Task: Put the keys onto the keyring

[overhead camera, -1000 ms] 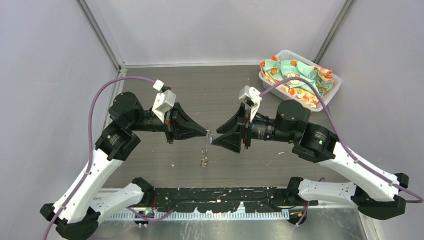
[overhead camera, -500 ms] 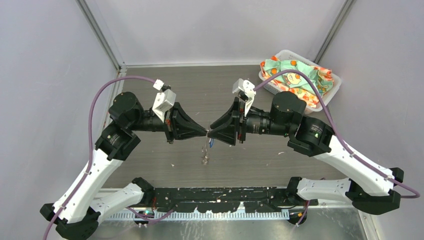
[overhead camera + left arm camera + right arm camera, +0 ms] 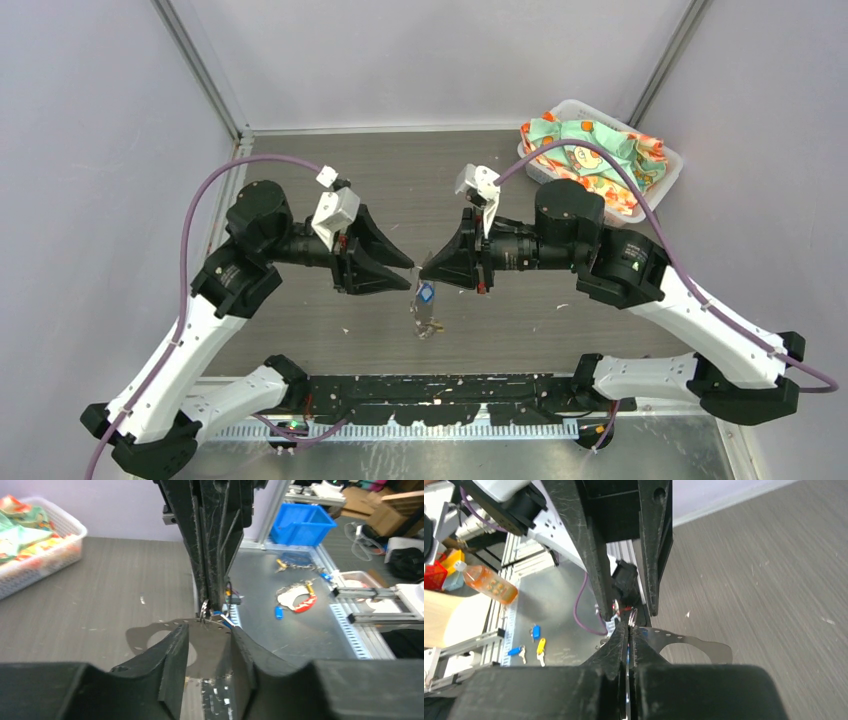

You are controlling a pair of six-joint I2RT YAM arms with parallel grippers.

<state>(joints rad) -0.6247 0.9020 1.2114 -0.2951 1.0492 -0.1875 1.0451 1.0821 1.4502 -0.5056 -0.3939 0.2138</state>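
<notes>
Right gripper [image 3: 425, 272]: clenched, tips pinching upper end of keyring [image 3: 427, 318], lifted over table [image 3: 520, 320] at mid-workspace.

Top view: shows left gripper [image 3: 409, 274] released, jaws parted, tips just beside right's. Leaves loop dangling, blue key [image 3: 426, 293] hanging just under tips; lower end touching table or clear of it, cannot tell which. Yellow key not made out. Reads as a handover grip: steadies loop with one arm, frees the other for a regrasp.

Left wrist view: looks out between own spread fingers [image 3: 172, 647] at opposing closed pair coming down from above. Metal loop and blue head just beyond; nothing between own pads.

Right wrist view: confirms thin metal loop nipped between own fingers [image 3: 620, 645].

Room: bare table all round; basket [image 3: 668, 165] well apart, far right corner. Tight only at tips, near touching; risks a bump on re-closing.
</notes>
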